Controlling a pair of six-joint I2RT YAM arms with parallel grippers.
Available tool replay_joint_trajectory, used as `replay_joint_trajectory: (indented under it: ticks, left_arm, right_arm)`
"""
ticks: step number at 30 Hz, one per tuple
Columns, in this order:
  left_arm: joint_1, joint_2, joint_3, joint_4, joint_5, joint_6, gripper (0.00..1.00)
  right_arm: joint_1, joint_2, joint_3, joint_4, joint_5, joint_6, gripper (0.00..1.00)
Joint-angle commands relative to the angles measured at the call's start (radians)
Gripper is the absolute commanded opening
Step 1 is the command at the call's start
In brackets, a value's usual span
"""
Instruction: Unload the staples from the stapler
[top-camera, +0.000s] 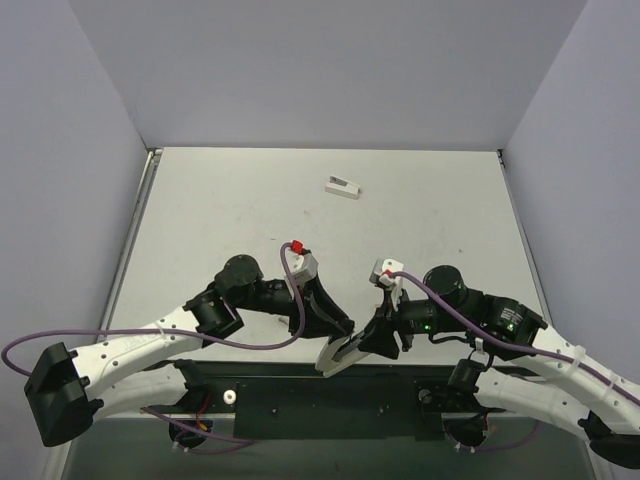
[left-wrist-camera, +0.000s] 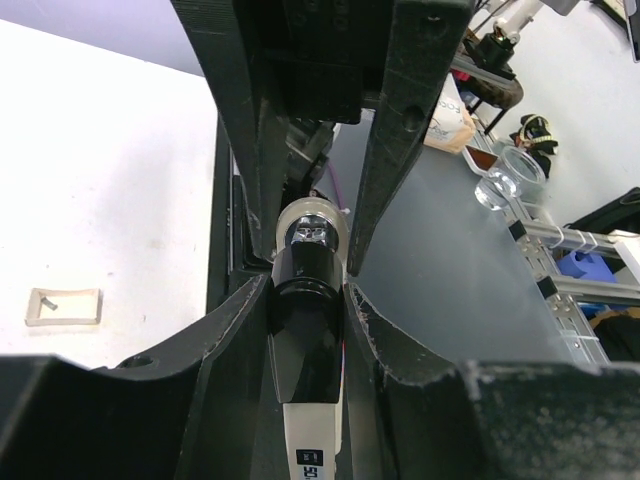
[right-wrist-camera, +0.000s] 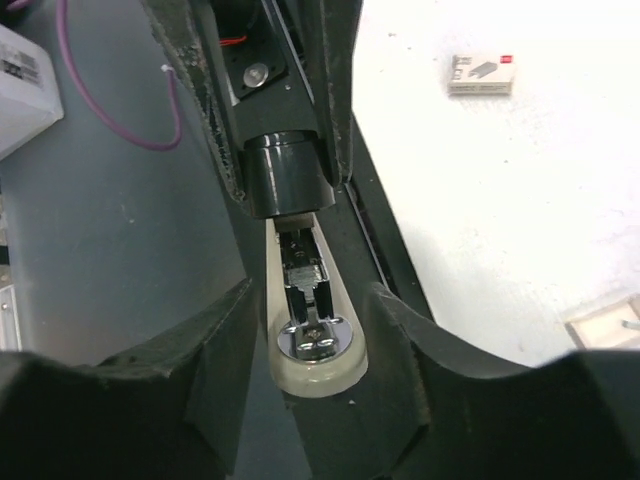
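One stapler (right-wrist-camera: 312, 345): left hand (left-wrist-camera: 305, 290) pinches, right hand (right-wrist-camera: 310, 292) straddles.

Passage at the near edge of the table (top-camera: 250, 200) is being blocked by both arms, with the left gripper (left-wrist-camera: 305, 300) and right gripper (right-wrist-camera: 310, 310) being crowded around the stapler (top-camera: 335, 357) and hardly any gap between them. Beyond them wide room is being offered, interrupted only by the staple box (top-camera: 343, 186) near the far edge. Sideways travel is being bounded by the side walls (top-camera: 80, 220).
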Motion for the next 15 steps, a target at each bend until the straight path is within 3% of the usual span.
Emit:
replay_joint_trajectory:
  ticks: [1, 4, 11, 15]
  left_arm:
    - [0.001, -0.037, 0.080, 0.044, -0.030, 0.024, 0.00]
    - [-0.001, -0.037, 0.089, 0.015, -0.042, 0.037, 0.00]
    - [-0.010, -0.016, 0.120, -0.051, -0.099, 0.085, 0.00]
    - [-0.017, -0.011, 0.132, -0.093, -0.162, 0.109, 0.00]
  right_arm:
    - [0.007, -0.007, 0.064, -0.033, 0.085, -0.001, 0.46]
    - [0.007, -0.014, 0.101, -0.053, 0.122, -0.001, 0.52]
    - [0.006, -0.004, 0.204, -0.070, 0.286, 0.035, 0.53]
    - [0.007, 0.027, 0.230, -0.065, 0.354, 0.095, 0.36]
